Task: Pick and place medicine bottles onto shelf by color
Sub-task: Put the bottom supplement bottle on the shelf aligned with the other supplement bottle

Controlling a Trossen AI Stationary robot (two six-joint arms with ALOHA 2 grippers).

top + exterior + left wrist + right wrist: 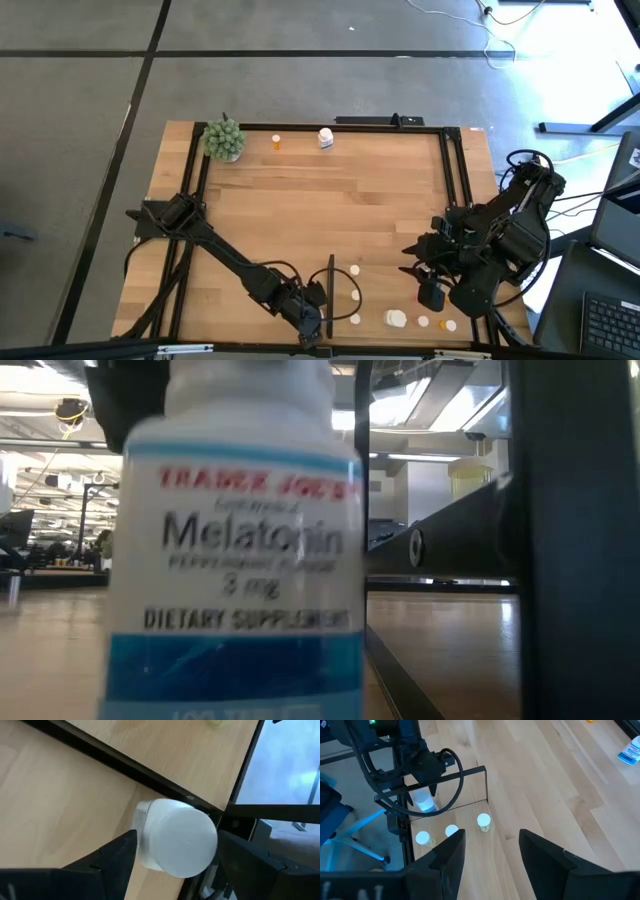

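My left jaws (pixel 175 857) stand wide apart with a chunky white bottle (pixel 175 837) upright between them, its cap facing my wrist camera; whether either finger touches its sides I cannot tell, so I count it as not held. It stands on the bench (pixel 60 795), close beside the black strip (pixel 125 765) that runs just beyond my fingertips. The risk I see here is in leaving: if I lift or swing away at a slant, one finger could clip the cap and tip the bottle, sending it rolling across the bench toward the frame edge; a straight rise looks safest to me. My right jaws (pixel 487 847) hang open and empty over bare bench, well apart from the bottle. Ahead of those jaws three small white-capped bottles (pixel 451 831) stand in a loose row on the pale panel, close enough together that a reach for anything beside them could knock one into the next. Far past both sets of jaws an orange bottle (pixel 277 142) and a white one with a blue label (pixel 325 138) wait at the bench's far edge, beside a green plant ball (pixel 224 138).
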